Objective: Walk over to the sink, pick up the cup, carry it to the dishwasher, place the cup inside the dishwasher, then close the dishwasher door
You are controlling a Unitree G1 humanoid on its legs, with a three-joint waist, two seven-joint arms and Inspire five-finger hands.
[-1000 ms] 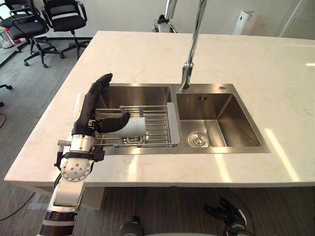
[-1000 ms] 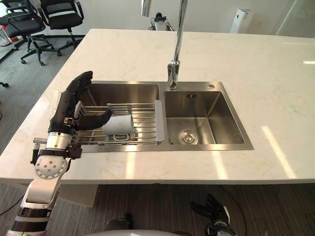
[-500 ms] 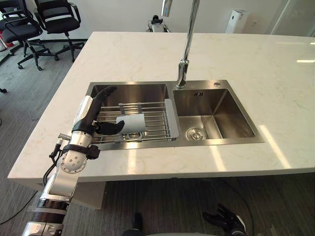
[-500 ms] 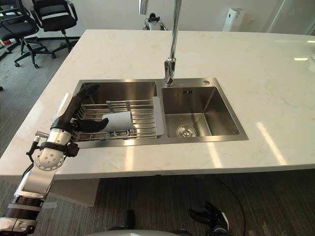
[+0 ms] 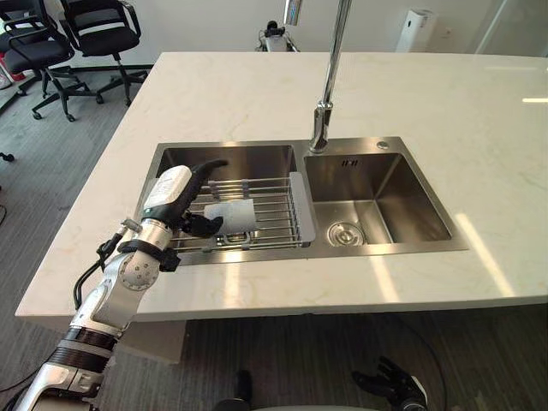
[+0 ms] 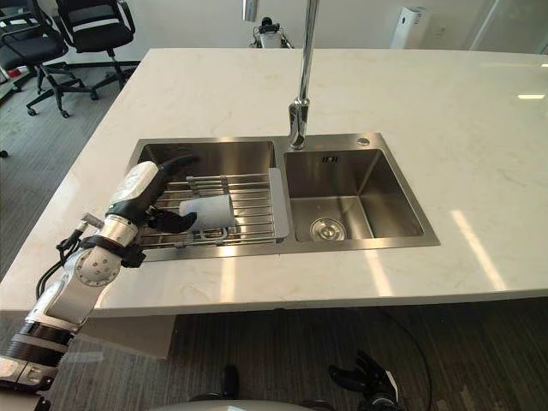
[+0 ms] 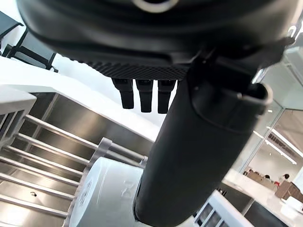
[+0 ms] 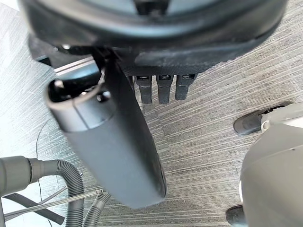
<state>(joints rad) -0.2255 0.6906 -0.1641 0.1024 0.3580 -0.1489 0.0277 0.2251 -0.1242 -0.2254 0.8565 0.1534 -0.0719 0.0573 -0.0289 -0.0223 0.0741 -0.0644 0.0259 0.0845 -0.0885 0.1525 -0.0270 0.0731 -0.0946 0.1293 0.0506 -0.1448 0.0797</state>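
Both head eyes look down on the sink; wrist cameras peer close.

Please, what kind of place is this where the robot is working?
Probably a kitchen corner inside an office or lab: a double steel sink with a tall faucet sits in a pale stone counter, while wheeled office chairs stand on grey carpet behind.

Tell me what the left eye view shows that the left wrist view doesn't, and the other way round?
Left eye view, not the wrist view: the whole double sink, its tall tap, the right basin's drain, the white countertop and office chairs.
Left wrist view, not the eye view: the left robot hand from underneath, fingers straight, thumb alongside the cup.
Both: that cup lying on its side on the wire rack in the left basin.
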